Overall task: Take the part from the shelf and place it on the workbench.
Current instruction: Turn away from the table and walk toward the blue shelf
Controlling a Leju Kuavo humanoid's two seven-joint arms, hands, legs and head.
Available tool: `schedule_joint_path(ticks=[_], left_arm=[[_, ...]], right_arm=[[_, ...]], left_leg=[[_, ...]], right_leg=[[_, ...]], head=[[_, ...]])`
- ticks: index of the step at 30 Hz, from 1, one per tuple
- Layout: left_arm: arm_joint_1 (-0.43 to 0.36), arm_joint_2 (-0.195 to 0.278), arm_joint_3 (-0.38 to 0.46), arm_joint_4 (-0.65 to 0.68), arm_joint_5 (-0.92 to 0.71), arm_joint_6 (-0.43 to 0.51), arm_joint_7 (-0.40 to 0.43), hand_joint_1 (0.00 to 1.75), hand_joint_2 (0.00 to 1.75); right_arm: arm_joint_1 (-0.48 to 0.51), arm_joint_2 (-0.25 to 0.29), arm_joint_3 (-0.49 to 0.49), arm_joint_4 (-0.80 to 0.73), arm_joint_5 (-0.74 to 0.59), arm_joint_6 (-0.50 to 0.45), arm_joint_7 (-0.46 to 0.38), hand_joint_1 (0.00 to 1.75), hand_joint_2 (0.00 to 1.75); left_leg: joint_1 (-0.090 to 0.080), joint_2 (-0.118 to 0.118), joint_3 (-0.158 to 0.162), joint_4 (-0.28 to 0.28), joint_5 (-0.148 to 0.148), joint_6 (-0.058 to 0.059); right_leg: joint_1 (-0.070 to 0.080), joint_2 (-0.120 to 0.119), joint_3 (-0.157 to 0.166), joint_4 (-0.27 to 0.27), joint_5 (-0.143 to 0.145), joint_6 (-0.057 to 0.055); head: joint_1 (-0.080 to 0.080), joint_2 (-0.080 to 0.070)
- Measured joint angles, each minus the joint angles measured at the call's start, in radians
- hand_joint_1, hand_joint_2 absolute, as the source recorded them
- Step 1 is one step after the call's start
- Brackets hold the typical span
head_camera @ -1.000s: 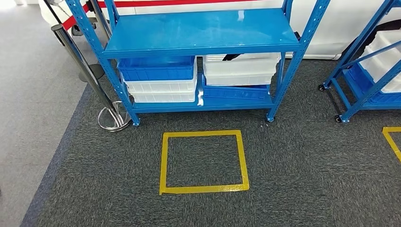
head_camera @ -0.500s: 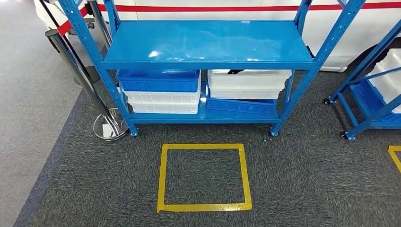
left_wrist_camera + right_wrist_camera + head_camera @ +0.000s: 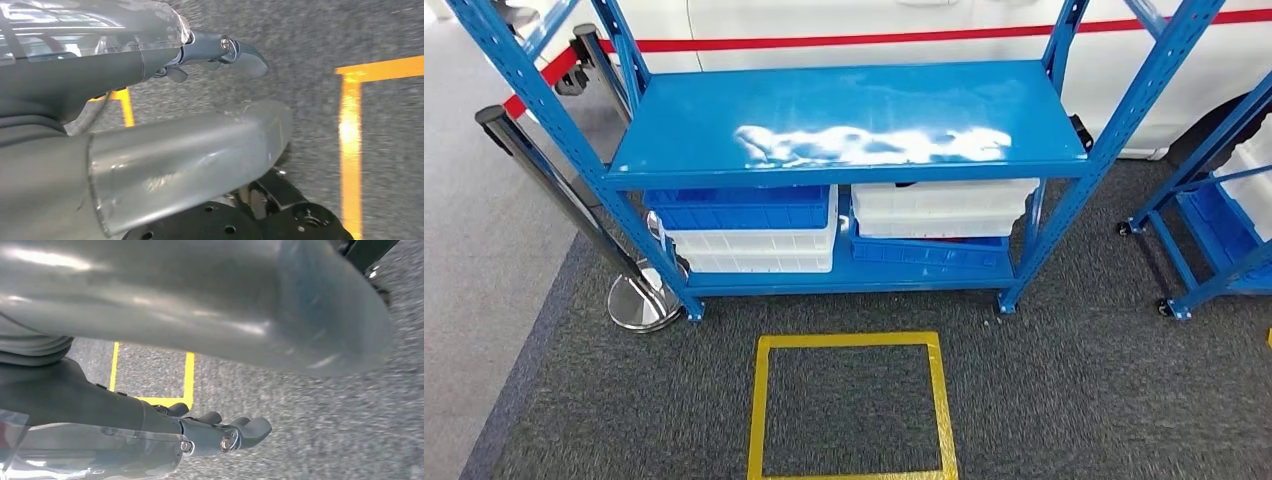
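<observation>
A blue metal shelf [image 3: 844,120] stands ahead of me in the head view. Under its middle board sit a blue bin [image 3: 736,208] on white bins [image 3: 749,250], and beside them a white bin [image 3: 944,205] on a flat blue bin [image 3: 924,252]. The board hides what lies in the bins, so I cannot make out the part. My left hand [image 3: 125,65] hangs over the carpet, its fingers [image 3: 240,52] stretched out and holding nothing. My right hand [image 3: 125,415] hangs the same way with its fingers [image 3: 245,432] apart from the thumb, holding nothing.
A yellow tape square [image 3: 759,400] marks the grey carpet in front of the shelf. A chrome stanchion [image 3: 639,300] stands at the shelf's left foot. A second blue rack [image 3: 1214,230] on wheels is at the right. A white vehicle with a red stripe [image 3: 874,25] is behind.
The whole picture has shifted: the camera has moved closer to the shelf, so the shelf looks larger and the yellow square sits lower. The bins themselves have not moved.
</observation>
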Motion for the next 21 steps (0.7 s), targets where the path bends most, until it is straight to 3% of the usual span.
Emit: schedule_joint_path(ticks=[1,4,5,6,9,11,13,14,15,16,18,20,21], left_arm=[[0.001,0.000,0.000,0.000,0.000,0.001,0.000,0.00,0.00],[0.008,0.001,0.000,0.000,-0.001,0.003,0.002,0.00,0.00],[0.009,0.001,0.000,0.000,-0.001,0.003,0.003,0.00,0.00],[0.008,0.001,0.000,0.000,-0.001,0.003,0.004,0.00,0.00],[-0.001,0.001,0.000,0.000,-0.001,0.004,0.003,0.00,0.00],[-0.006,0.001,0.000,0.000,-0.001,0.004,0.003,0.00,0.00],[-0.008,0.001,0.000,0.000,-0.001,0.006,0.003,0.00,0.00],[-0.008,0.001,0.000,0.000,-0.001,0.006,0.003,0.00,0.00],[-0.007,0.001,0.000,0.000,-0.001,0.007,0.003,0.00,0.00],[-0.006,0.001,0.000,0.000,-0.001,0.008,0.003,0.00,0.00],[-0.005,-0.001,0.000,0.000,-0.001,0.009,0.003,0.00,0.00],[-0.007,-0.002,0.000,0.000,-0.001,0.009,0.003,0.00,0.00],[-0.008,-0.003,0.000,0.000,-0.001,0.010,0.003,0.00,0.00]], right_arm=[[0.000,0.000,0.000,0.000,0.000,0.000,0.000,0.00,0.00],[-0.001,0.000,-0.001,0.000,0.000,0.003,0.000,0.00,0.00],[-0.002,0.000,-0.001,0.000,0.000,0.004,0.001,0.00,0.00],[-0.005,0.000,-0.001,0.000,0.000,0.004,0.001,0.00,0.00],[-0.012,0.000,-0.001,0.000,0.000,0.004,0.000,0.00,0.00],[-0.016,0.000,-0.001,0.000,0.000,0.004,0.000,0.00,0.00],[-0.017,0.000,-0.001,0.000,0.000,0.005,0.000,0.00,0.00],[-0.016,0.000,0.000,0.000,0.000,0.005,0.000,0.00,0.00],[-0.014,0.000,0.000,0.000,0.000,0.005,0.000,0.00,0.00],[-0.013,0.000,0.000,0.000,0.000,0.005,0.000,0.00,0.00],[-0.012,-0.002,-0.001,0.000,0.000,0.004,0.000,0.00,0.00],[-0.014,-0.004,-0.001,0.000,0.000,0.004,0.000,0.00,0.00],[-0.015,-0.005,-0.001,0.001,0.000,0.004,0.000,0.00,0.00]], left_leg=[[0.001,0.000,-0.007,-0.041,0.019,0.001],[-0.002,0.005,-0.025,-0.178,0.248,0.013],[-0.004,0.006,-0.030,-0.194,0.298,0.018],[-0.007,0.006,-0.033,-0.194,0.309,0.023],[-0.006,0.002,-0.018,-0.203,0.301,0.043],[-0.004,0.003,-0.005,-0.214,0.293,0.055],[-0.006,0.004,0.005,-0.215,0.282,0.061],[-0.007,0.003,0.012,-0.215,0.275,0.062],[-0.007,0.001,0.021,-0.215,0.268,0.062],[-0.008,-0.001,0.031,-0.215,0.261,0.062],[-0.010,-0.002,0.049,-0.215,0.249,0.058],[-0.011,-0.003,0.053,-0.214,0.242,0.050],[-0.010,-0.003,0.053,-0.216,0.242,0.045]], right_leg=[[-0.001,0.001,0.023,0.000,-0.017,0.002],[0.002,0.005,0.068,0.012,-0.068,0.015],[0.003,0.007,0.074,0.016,-0.082,0.021],[0.003,0.009,0.081,0.019,-0.094,0.028],[-0.001,0.004,0.085,0.035,-0.125,0.046],[-0.002,0.000,0.032,0.131,-0.171,0.052],[-0.002,-0.001,-0.054,0.255,-0.205,0.055],[-0.002,-0.001,-0.086,0.288,-0.197,0.056],[-0.001,-0.002,-0.103,0.284,-0.167,0.055],[0.000,-0.002,-0.104,0.249,-0.122,0.052],[0.006,-0.002,-0.079,0.129,-0.029,0.040],[0.014,-0.003,-0.060,0.053,0.006,0.029],[0.017,-0.003,-0.059,0.046,0.003,0.026]], head=[[-0.001,0.000],[-0.004,0.000],[-0.005,0.000],[-0.005,0.000],[-0.002,0.000],[0.000,0.000],[0.001,0.000],[0.001,0.000],[0.001,0.000],[0.002,0.000],[0.002,0.000],[0.002,0.000],[0.002,0.000]])
